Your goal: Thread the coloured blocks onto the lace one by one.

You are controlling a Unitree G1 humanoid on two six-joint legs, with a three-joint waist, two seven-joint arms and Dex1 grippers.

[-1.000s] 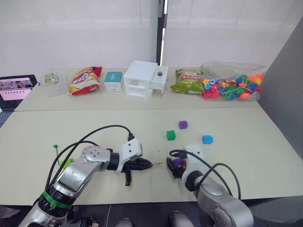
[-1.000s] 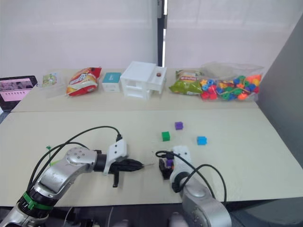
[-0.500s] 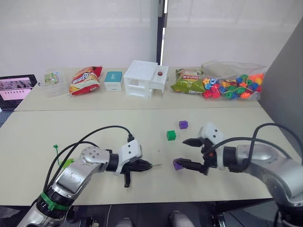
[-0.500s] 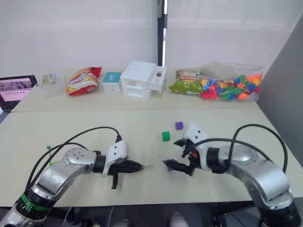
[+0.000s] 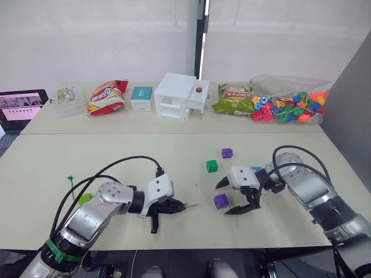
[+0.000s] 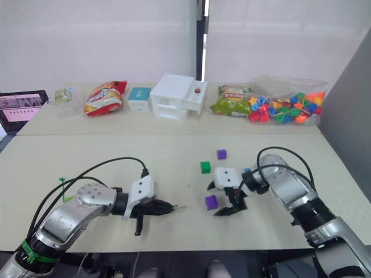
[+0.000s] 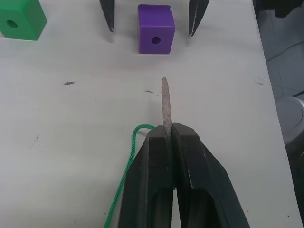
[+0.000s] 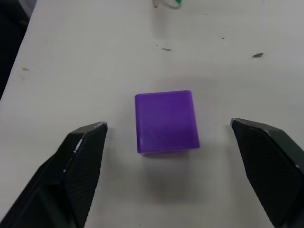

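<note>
My left gripper (image 5: 178, 206) is shut on the lace just behind its stiff grey tip (image 7: 165, 102), which points at a purple block (image 5: 220, 201) lying on the table. The green lace (image 7: 127, 171) trails back under my left arm. My right gripper (image 8: 168, 124) is open, with one finger (image 5: 222, 183) on each side of that purple block (image 8: 166, 121) and touching neither face. A dark green block (image 5: 212, 166), a second purple block (image 5: 226, 153) and a blue block (image 5: 255, 169), partly behind my right gripper, lie further back.
Along the far table stand a white box (image 5: 181, 96), a teal carton (image 5: 141, 98), two snack bags (image 5: 106, 97), a clear bag of bright beads (image 5: 290, 104) and an open laptop. A grey panel (image 5: 353, 104) rises at the right.
A second ago my right gripper had the purple block between its fingers; the block now lies on the table and the gripper stands open around it. My left gripper has barely moved.
</note>
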